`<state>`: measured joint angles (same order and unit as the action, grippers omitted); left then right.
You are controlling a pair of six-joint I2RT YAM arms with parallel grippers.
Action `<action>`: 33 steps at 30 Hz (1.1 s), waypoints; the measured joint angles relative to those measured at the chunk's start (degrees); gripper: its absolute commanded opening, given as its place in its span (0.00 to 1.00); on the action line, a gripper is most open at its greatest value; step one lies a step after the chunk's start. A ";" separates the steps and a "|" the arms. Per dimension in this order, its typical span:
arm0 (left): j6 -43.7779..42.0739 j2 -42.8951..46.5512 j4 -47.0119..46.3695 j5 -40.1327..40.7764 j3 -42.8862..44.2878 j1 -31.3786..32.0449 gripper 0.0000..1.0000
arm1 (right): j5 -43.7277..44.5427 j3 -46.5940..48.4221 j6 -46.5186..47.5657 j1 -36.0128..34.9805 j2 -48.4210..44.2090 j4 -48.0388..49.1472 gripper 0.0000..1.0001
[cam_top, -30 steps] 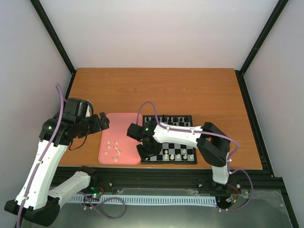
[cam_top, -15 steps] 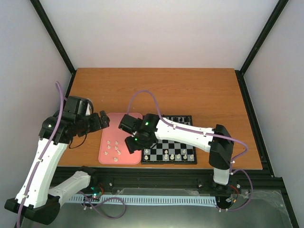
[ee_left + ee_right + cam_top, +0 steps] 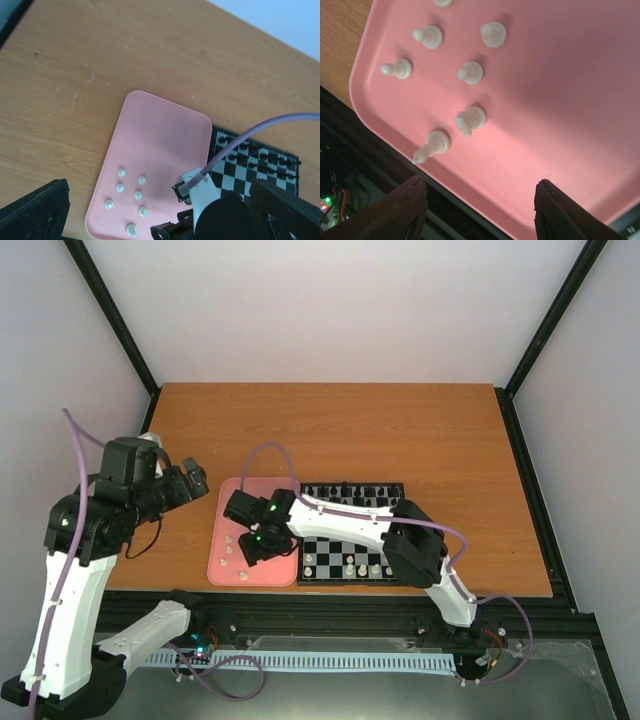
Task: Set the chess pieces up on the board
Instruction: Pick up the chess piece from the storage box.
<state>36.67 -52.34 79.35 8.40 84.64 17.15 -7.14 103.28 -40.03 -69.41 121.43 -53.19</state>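
Observation:
The pink tray [image 3: 252, 492] holds several cream-white chess pieces [image 3: 227, 550]. In the right wrist view they stand scattered on the tray [image 3: 560, 75], one pawn [image 3: 471, 73] near the middle and a standing piece [image 3: 432, 146] by the near rim. My right gripper [image 3: 250, 543] hovers over the tray's near part, open and empty [image 3: 480, 187]. The board [image 3: 335, 545] lies right of the tray, with black pieces [image 3: 355, 490] along its far rows and a few white ones [image 3: 362, 568] at its near edge. My left gripper [image 3: 193, 480] is open, raised left of the tray.
The left wrist view looks down on the tray [image 3: 160, 125], the white pieces [image 3: 142, 180], the board's corner [image 3: 250, 167] and the right arm's wrist [image 3: 205, 192]. Bare wooden table [image 3: 330, 430] lies behind. The black table frame [image 3: 380, 190] runs just past the tray's near rim.
My right arm has swung left from the board's left edge to over the pink tray. My left arm has drawn back to the left and a little away from the tray.

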 measured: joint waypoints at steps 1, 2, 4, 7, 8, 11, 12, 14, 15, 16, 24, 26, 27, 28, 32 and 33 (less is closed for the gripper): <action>0.22 0.04 0.22 1.03 0.83 0.00 1.00 | -0.17 0.50 0.13 0.02 0.79 0.11 0.56; 0.44 0.26 0.37 1.95 1.51 0.00 1.00 | -0.39 1.11 0.28 0.04 1.60 0.31 0.55; 0.76 0.79 0.68 2.78 2.01 0.00 1.00 | -0.90 2.73 0.61 0.04 3.21 0.44 0.55; 1.05 1.11 1.22 3.21 2.03 0.00 1.00 | -1.62 4.52 1.25 0.04 5.33 0.96 0.54; 1.07 1.11 1.29 3.26 1.99 0.00 1.00 | -1.84 4.90 1.44 0.04 5.88 0.96 0.52; 1.09 1.07 1.31 3.26 1.95 0.00 1.00 | -2.29 6.99 1.84 0.04 8.20 0.63 0.48; 1.09 1.09 1.31 3.26 1.95 0.00 1.00 | -2.29 7.76 2.08 0.04 9.05 0.52 0.48; 1.07 1.09 1.31 3.23 1.95 0.00 1.00 | -2.25 8.87 2.38 0.04 10.32 0.17 0.45; 1.09 1.09 1.31 3.21 1.90 0.00 1.00 | -2.16 9.46 2.54 0.04 10.93 -0.02 0.43; 1.07 1.09 1.31 3.21 1.84 0.00 1.00 | -2.08 9.97 2.67 0.04 11.43 -0.17 0.41; 1.05 1.11 1.27 2.78 0.61 0.00 1.00 | -1.51 11.76 2.95 0.37 12.87 -1.66 0.28; 1.05 1.14 1.27 2.67 0.31 0.00 1.00 | -1.49 11.76 2.93 0.37 12.90 -1.99 0.28; 1.05 1.14 1.25 2.58 0.09 0.00 1.00 | -1.53 11.76 2.95 0.37 12.90 -2.14 0.28; 1.05 1.14 1.27 2.49 -0.13 0.00 1.00 | -1.57 11.76 2.95 0.37 12.92 -2.29 0.27; 1.05 1.20 1.27 2.27 -0.85 0.00 1.00 | -1.92 11.76 2.95 0.37 13.42 -2.36 0.24; 1.05 1.20 1.25 2.25 -0.92 0.00 1.00 | -1.97 11.76 2.99 0.37 13.64 -2.36 0.24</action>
<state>37.71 -51.13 80.60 10.66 83.72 17.15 -9.10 115.04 -37.04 -69.04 135.06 -55.55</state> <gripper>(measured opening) 0.999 0.252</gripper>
